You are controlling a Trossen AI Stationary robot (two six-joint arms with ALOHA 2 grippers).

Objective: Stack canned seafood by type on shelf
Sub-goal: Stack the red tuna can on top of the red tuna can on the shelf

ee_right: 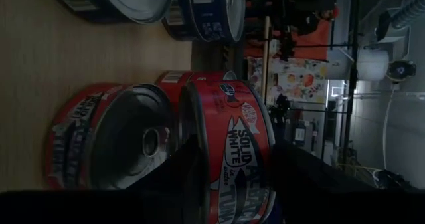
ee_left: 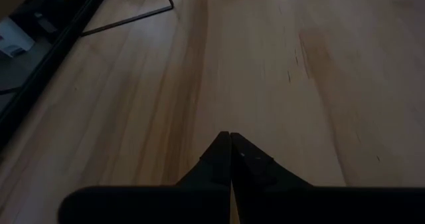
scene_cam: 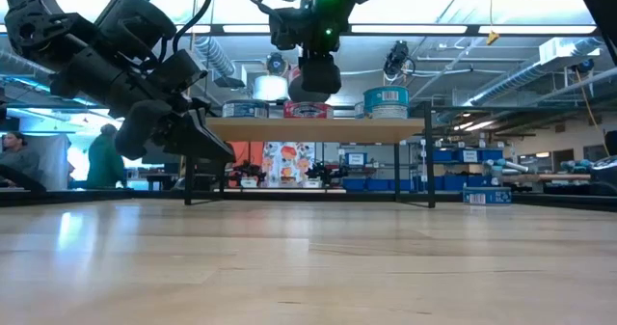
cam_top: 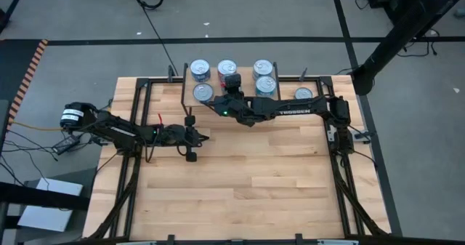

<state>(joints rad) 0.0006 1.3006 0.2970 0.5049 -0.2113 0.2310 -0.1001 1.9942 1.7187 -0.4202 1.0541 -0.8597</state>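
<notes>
The shelf (scene_cam: 366,129) stands at the table's far edge with several tins of canned seafood on it: blue ones (cam_top: 199,70) and teal ones (cam_top: 263,68). My right gripper (cam_top: 231,79) reaches over the shelf's middle and is part open around a red tin (ee_right: 229,144). Below that tin a second red tin (ee_right: 106,144) lies flat on the plank, its silver top up. Whether the two tins touch, I cannot tell. My left gripper (ee_left: 230,136) is shut and holds nothing, just above the bare table left of centre. My right gripper has the red tin between its two fingers (ee_right: 189,177), one at each flat end beside the rim (ee_right: 184,127), so the label faces the wrist. The fingers come nearly level from the table's right side. The tin lies flat, above the plank.
Another tin (cam_top: 303,94) sits right of the shelf, close to my right arm. Black frame rails (cam_top: 138,99) run along the table's edges. The wide wooden tabletop (cam_top: 254,179) lies in front of the shelf.
</notes>
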